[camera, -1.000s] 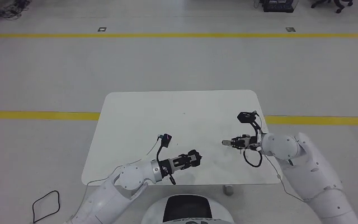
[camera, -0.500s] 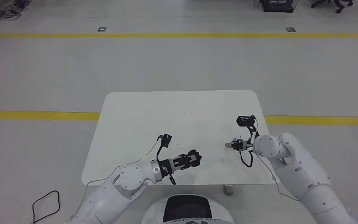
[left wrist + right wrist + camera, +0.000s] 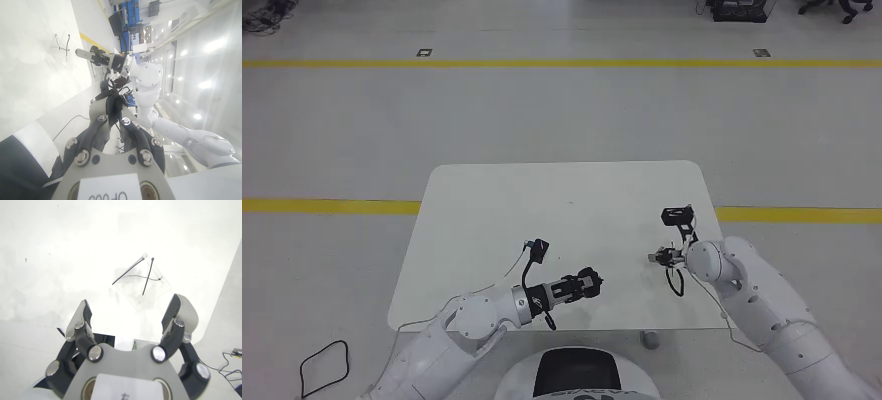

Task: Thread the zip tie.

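Observation:
Three black zip ties lie loose and crossed on a clear flat tray (image 3: pixel 164 285) on the white table (image 3: pixel 542 200): a long one (image 3: pixel 128 271), a second one (image 3: pixel 148 275) and a thin one (image 3: pixel 132 276) beneath it. My right gripper (image 3: pixel 130 311) is open above the table, short of the tray, with nothing between its fingers. In the top view it (image 3: pixel 650 258) hovers over the table's right side. My left gripper (image 3: pixel 113 94) is shut on a black object, near the table's front edge (image 3: pixel 590 282). The zip ties (image 3: pixel 64 48) lie beyond the right gripper (image 3: pixel 77 52).
The table's rounded corner (image 3: pixel 208 330) lies close to my right gripper. Cables (image 3: pixel 228 366) trail on the floor beside the table. A yellow floor line (image 3: pixel 332 206) runs behind the table.
The right arm has drawn in a little toward the table and its wrist has turned slightly. The left arm has kept still.

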Available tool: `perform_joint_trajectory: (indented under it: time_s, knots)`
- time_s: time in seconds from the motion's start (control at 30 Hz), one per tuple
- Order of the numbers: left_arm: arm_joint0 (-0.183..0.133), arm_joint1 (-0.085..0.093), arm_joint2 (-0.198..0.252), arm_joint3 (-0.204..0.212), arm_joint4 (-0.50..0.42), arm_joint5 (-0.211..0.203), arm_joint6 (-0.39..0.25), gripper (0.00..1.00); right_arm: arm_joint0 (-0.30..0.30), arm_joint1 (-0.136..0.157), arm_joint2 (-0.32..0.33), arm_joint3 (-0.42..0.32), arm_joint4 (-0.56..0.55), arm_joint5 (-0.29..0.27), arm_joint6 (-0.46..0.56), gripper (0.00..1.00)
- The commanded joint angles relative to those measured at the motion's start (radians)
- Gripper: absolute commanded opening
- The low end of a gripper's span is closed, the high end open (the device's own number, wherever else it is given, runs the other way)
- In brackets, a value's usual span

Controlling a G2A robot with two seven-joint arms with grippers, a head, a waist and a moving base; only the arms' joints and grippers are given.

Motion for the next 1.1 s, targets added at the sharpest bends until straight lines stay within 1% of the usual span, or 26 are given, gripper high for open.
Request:
perform_joint_trajectory:
  time_s: [0.0,0.2,0.23,0.3,0.47,0.7,0.77,0.9,0.93,0.97,1.0,1.03,1.07]
  knots:
    - [0.0,0.0,0.0,0.0,0.0,0.0,0.0,0.0,0.004,-0.002,-0.005,0.007,-0.003,0.0,-0.001,1.0]
    - [0.0,0.0,0.0,0.0,0.0,0.0,0.0,0.0,0.004,-0.002,-0.005,0.007,-0.003,0.0,-0.001,1.0]
    - [0.0,0.0,0.0,0.0,0.0,0.0,0.0,0.0,-0.001,-0.003,-0.005,0.01,0.001,-0.009,-0.024,1.0]
    - [0.0,0.0,0.0,0.0,0.0,0.0,0.0,0.0,-0.007,-0.006,-0.01,0.029,0.004,-0.023,-0.045,1.0]
    - [0.0,0.0,0.0,0.0,0.0,0.0,0.0,0.0,0.025,-0.021,-0.041,0.096,0.011,-0.062,-0.073,1.0]
    - [0.0,0.0,0.0,0.0,0.0,0.0,0.0,0.0,0.027,-0.022,-0.042,0.1,0.012,-0.063,-0.074,1.0]
    - [0.0,0.0,0.0,0.0,0.0,0.0,0.0,0.0,0.021,-0.023,-0.04,0.107,0.009,-0.07,-0.101,1.0]
    - [0.0,0.0,0.0,0.0,0.0,0.0,0.0,0.0,0.022,-0.025,-0.033,0.103,-0.004,-0.052,-0.089,1.0]
    - [0.0,0.0,0.0,0.0,0.0,0.0,0.0,0.0,0.02,-0.025,-0.031,0.101,-0.006,-0.049,-0.087,0.98]
    - [0.0,0.0,0.0,0.0,0.0,0.0,0.0,0.0,0.019,-0.026,-0.03,0.1,-0.01,-0.046,-0.085,0.87]
    - [0.0,0.0,0.0,0.0,0.0,0.0,0.0,0.0,0.017,-0.026,-0.028,0.098,-0.013,-0.043,-0.083,0.83]
    - [0.0,0.0,0.0,0.0,0.0,0.0,0.0,0.0,0.013,-0.026,-0.028,0.097,-0.016,-0.04,-0.081,0.82]
    - [0.0,0.0,0.0,0.0,0.0,0.0,0.0,0.0,0.011,-0.027,-0.027,0.097,-0.017,-0.041,-0.08,0.76]
